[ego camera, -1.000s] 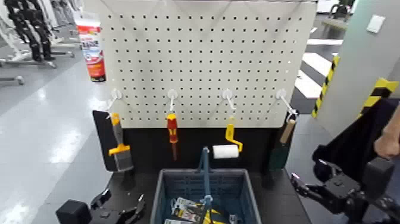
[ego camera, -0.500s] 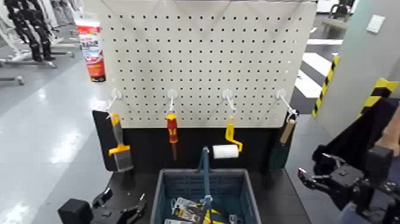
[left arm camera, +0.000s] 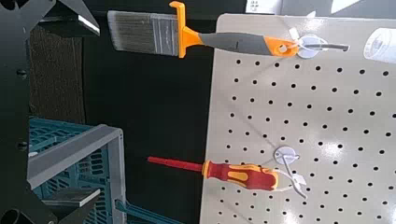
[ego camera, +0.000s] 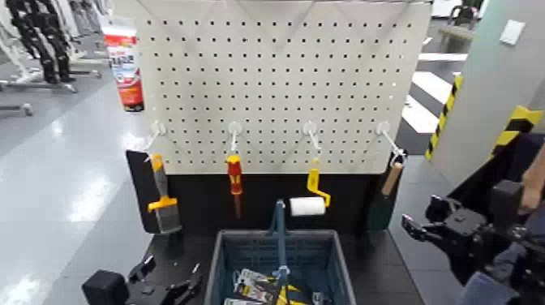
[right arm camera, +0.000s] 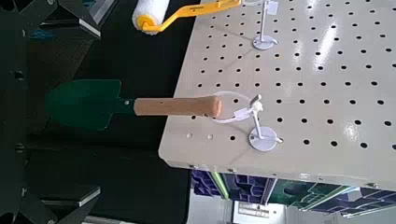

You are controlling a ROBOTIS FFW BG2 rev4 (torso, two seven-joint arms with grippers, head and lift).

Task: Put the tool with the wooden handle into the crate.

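The tool with the wooden handle (ego camera: 392, 179) hangs from the rightmost hook of the white pegboard (ego camera: 276, 81), its dark blade pointing down. In the right wrist view its handle (right arm camera: 177, 105) and green blade lie straight ahead, between the spread fingers. My right gripper (ego camera: 408, 227) is open and empty, to the right of the blade and a little lower, apart from it. The blue-grey crate (ego camera: 243, 243) stands below the board's middle, with several tools inside. My left gripper (ego camera: 170, 280) is open and empty, low at the crate's left.
Also hanging on the board are an orange-handled brush (ego camera: 160, 199), a red screwdriver (ego camera: 234, 180) and a yellow-handled paint roller (ego camera: 312, 195). A person's hand (ego camera: 531, 185) shows at the right edge. A grey wall with striped corner guards (ego camera: 444, 113) stands to the right.
My right gripper has moved a little and now sits nearer the hanging tool's blade. The left arm has hardly moved.
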